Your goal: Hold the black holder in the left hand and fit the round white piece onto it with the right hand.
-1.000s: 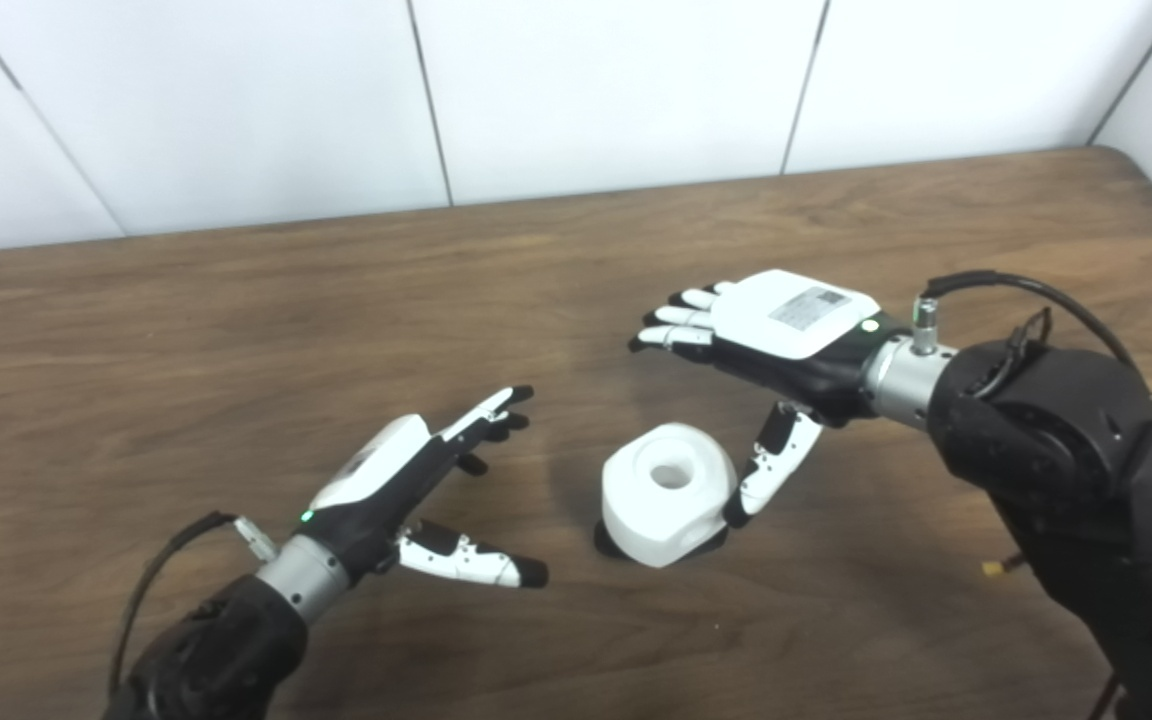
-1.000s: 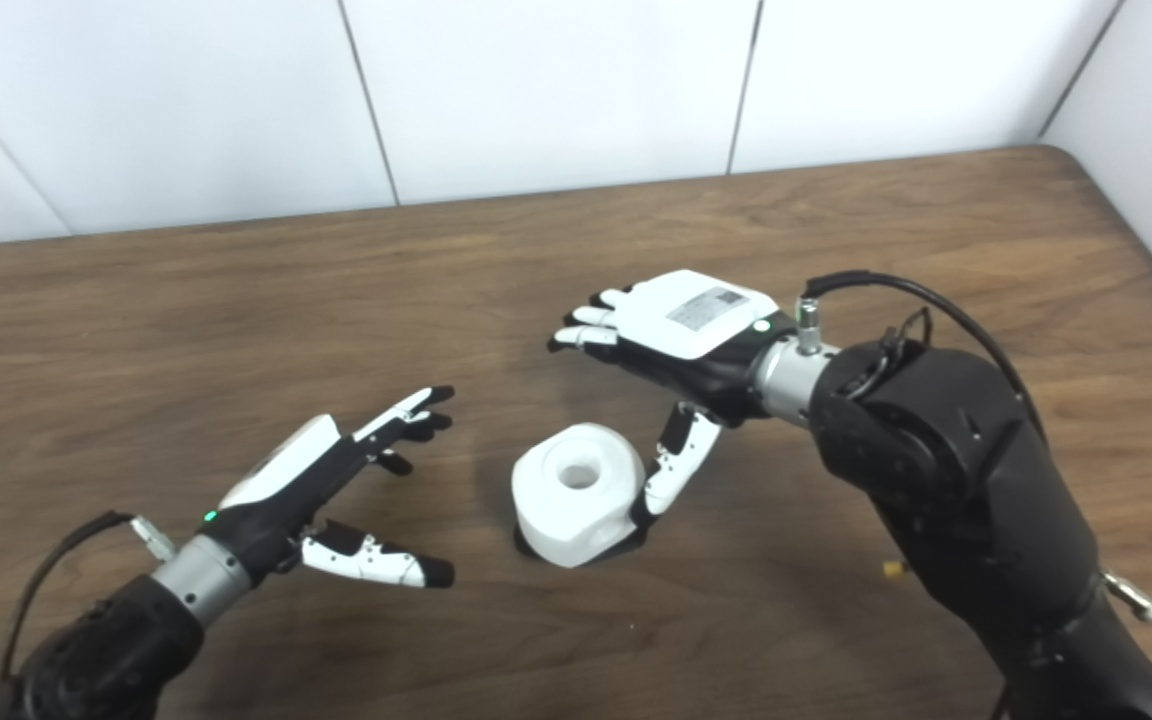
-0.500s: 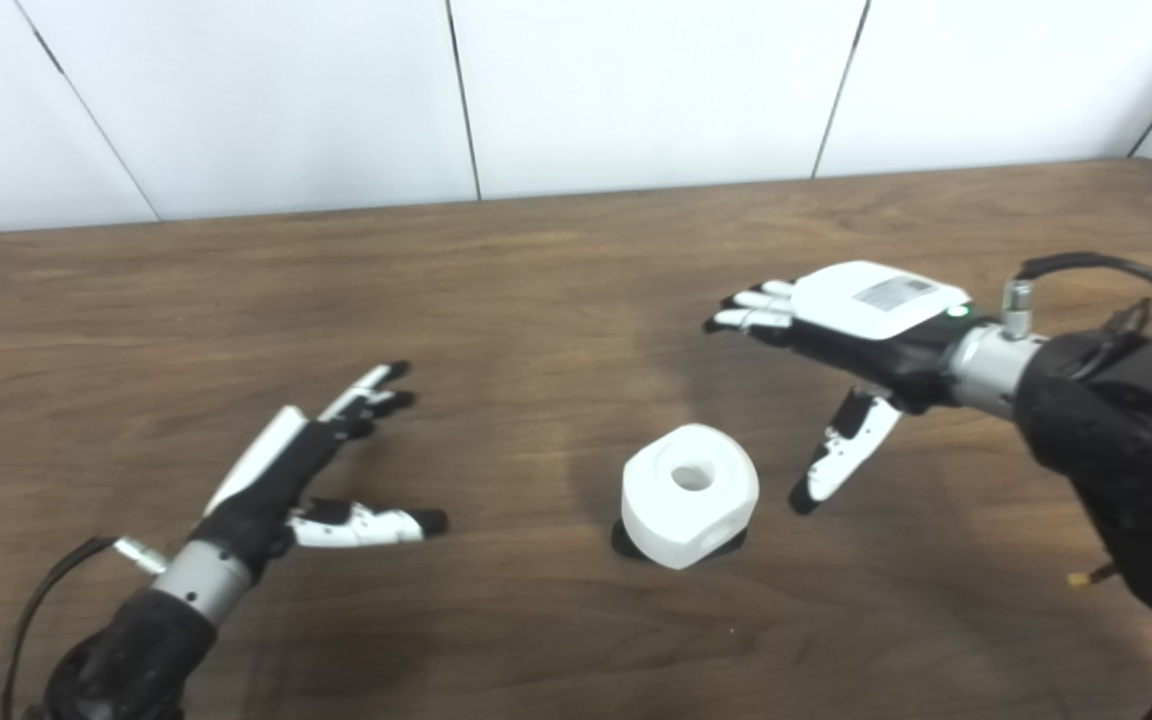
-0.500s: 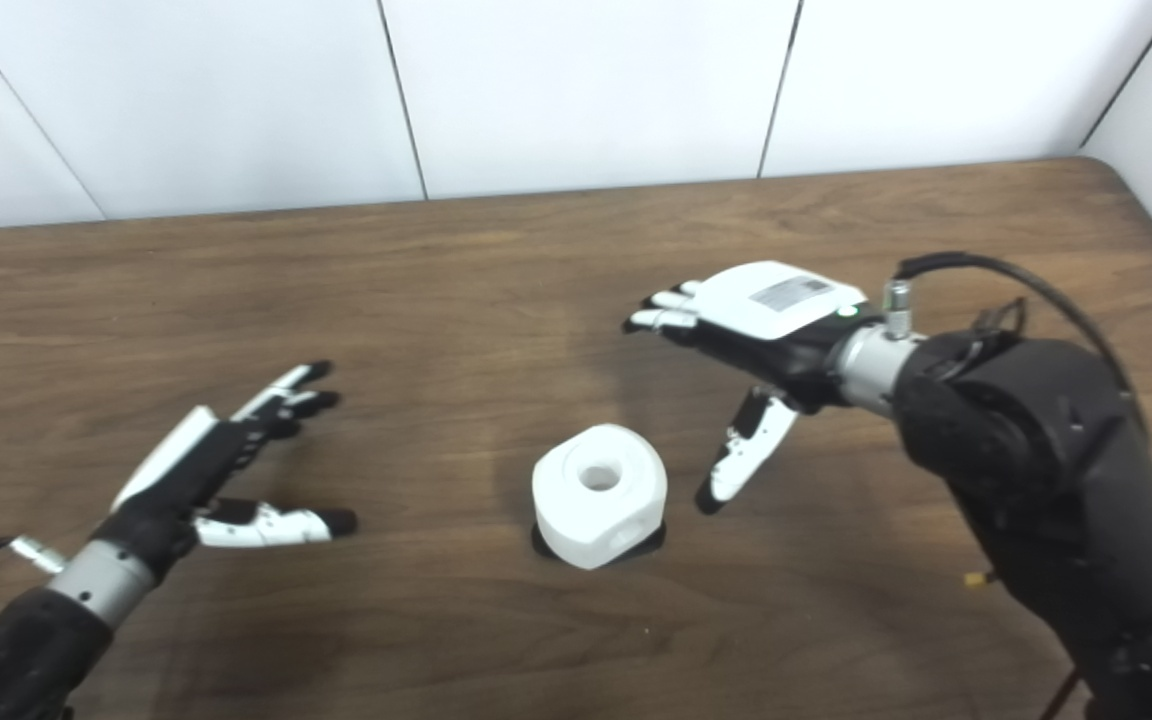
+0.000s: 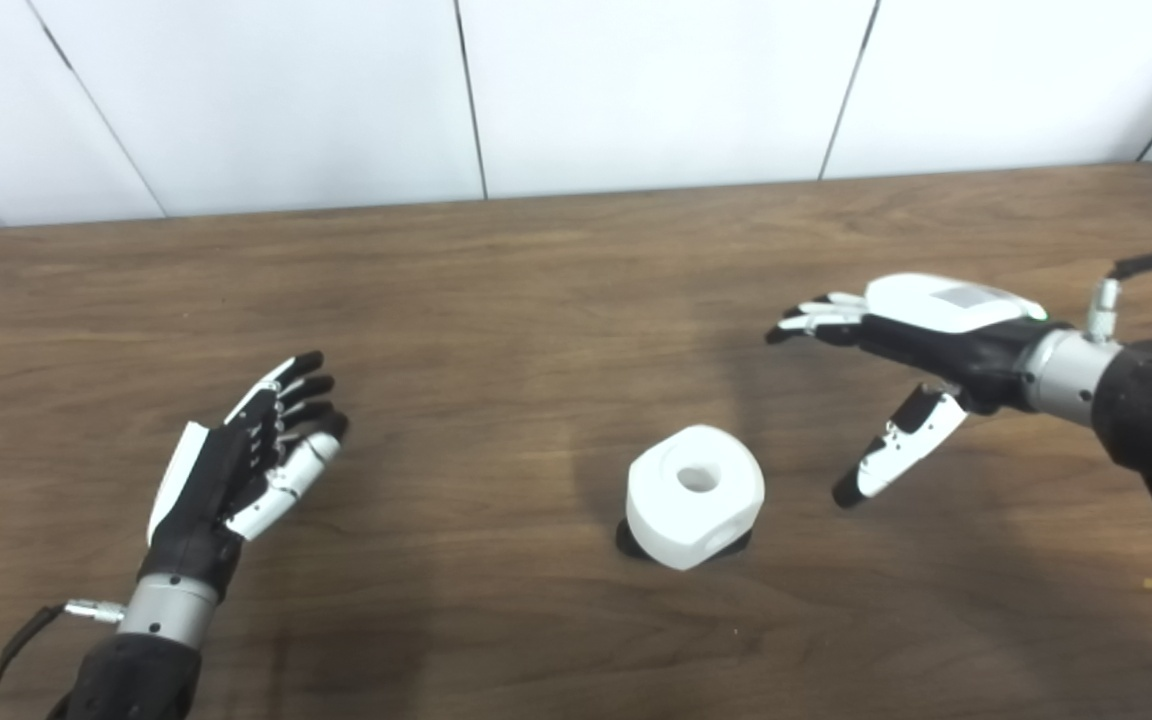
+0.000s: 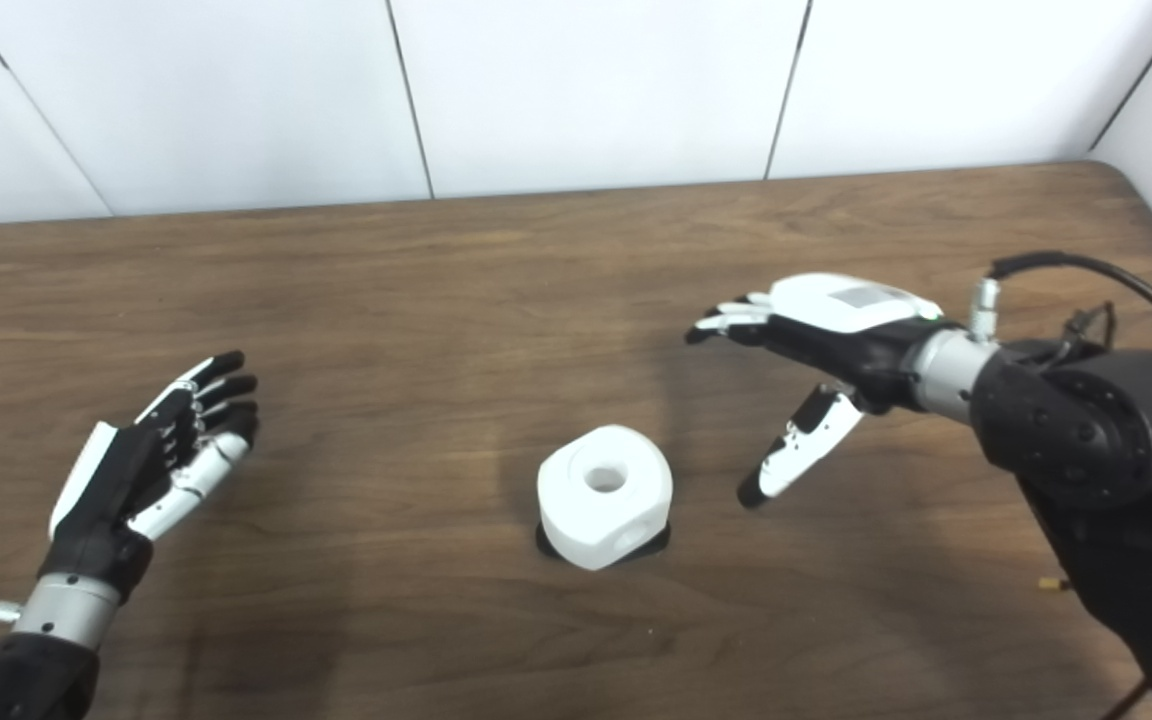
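Round white piece [image 5: 695, 494] sits on the black holder [image 5: 631, 540], of which only a dark rim shows beneath it, near the middle of the table's near half; this is the subject, but items are listed by size. One wooden table [image 5: 536, 260], brown with visible grain, fills the scene, backed by white wall panels [image 5: 656, 90] divided by thin dark seams. Two robot hands are present. Right hand [image 5: 921, 330] is raised to the right of the white piece and apart from it, back upward, fingers [image 5: 816, 318] extended and spread, thumb [image 5: 896, 450] pointing down toward the tabletop; it holds nothing. A grey label on its white back plate carries print too small to read. Left hand [image 5: 236, 465] lies well apart to the left, turned edge-up, its fingers extended and held close together, holding nothing. One white piece is visible, a rounded block with one circular hole [image 5: 699, 479] in its top face; the interior of the hole cannot be made out.
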